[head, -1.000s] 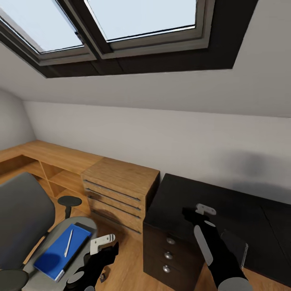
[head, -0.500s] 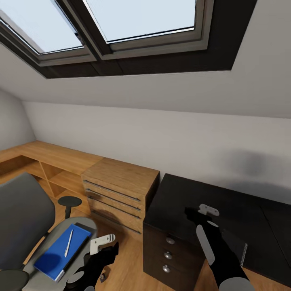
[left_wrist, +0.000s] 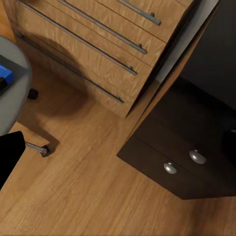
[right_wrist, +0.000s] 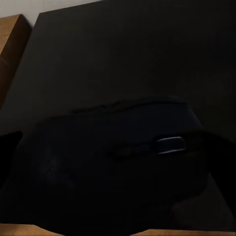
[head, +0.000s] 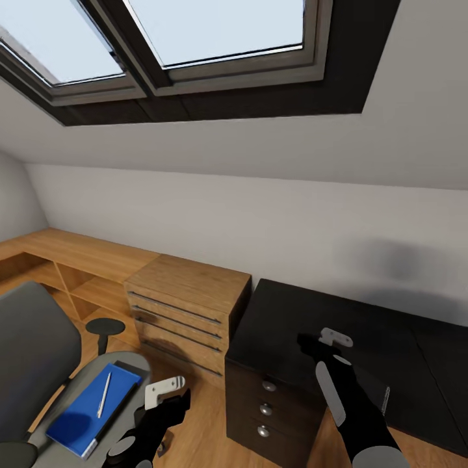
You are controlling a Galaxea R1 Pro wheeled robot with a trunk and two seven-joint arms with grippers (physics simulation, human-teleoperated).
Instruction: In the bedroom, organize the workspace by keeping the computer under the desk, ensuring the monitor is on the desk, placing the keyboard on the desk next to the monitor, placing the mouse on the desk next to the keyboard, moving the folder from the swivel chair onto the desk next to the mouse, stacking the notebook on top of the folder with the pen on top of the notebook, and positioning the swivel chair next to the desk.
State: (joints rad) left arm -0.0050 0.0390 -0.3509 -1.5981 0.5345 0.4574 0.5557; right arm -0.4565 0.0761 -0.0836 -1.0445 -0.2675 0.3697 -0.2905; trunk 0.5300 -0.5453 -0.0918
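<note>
The grey swivel chair (head: 32,351) stands at the lower left of the head view. On its seat lies a blue folder (head: 88,413) with a white pen (head: 103,394) on top. The black desk (head: 390,325) fills the lower right. My right gripper (head: 313,344) hovers over the desk's left part, shut on the dark mouse (right_wrist: 118,162), whose silver wheel shows between the fingers. My left gripper (head: 177,398) hangs open above the floor beside the chair seat (left_wrist: 12,83), holding nothing. Monitor, keyboard and computer are out of view.
A wooden drawer unit (head: 188,292) stands between chair and desk, joined to a low wooden shelf (head: 78,260) along the wall. The desk's own black drawers (left_wrist: 182,152) face the wood floor (left_wrist: 88,187). A thin pale spiral edge (head: 385,400) lies on the desk's right front. A sloped ceiling with skylights is overhead.
The camera has turned a little, so the whole picture has slid left. My right gripper has edged slightly further over the desk with the mouse. The left arm has stayed put.
</note>
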